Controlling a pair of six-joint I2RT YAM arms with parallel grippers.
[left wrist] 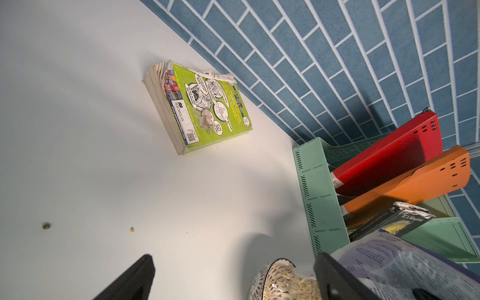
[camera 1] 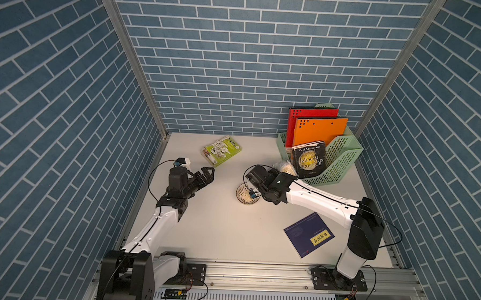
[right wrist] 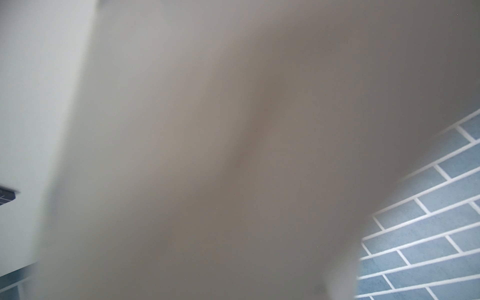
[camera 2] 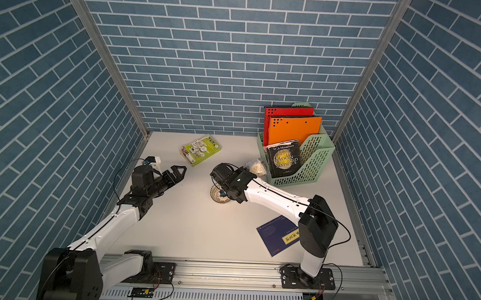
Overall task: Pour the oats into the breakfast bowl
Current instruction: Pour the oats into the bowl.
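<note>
Blue book (camera 1: 308, 234) lower right on table (camera 1: 216, 233). L jaws spread wide, gripping nothing, mid-left. Centre: breakfast bowl (camera 1: 242, 196), partly under R wrist, some oats (left wrist: 298, 287) inside per L wrist view. R jaws clamp oats pouch (camera 1: 284, 167) just behind bowl, beside green rack (camera 1: 342, 163). Green book (camera 1: 222, 151) farther back, upper centre.

Robot test booth, brick-print walls (camera 1: 237, 58), aluminium rail (camera 1: 256, 271) (lab mock-up)

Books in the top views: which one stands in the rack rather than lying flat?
The black Moon and Sixpence paperback, propped in the mint rack; the green-covered book and the dark blue book lie flat.
</note>
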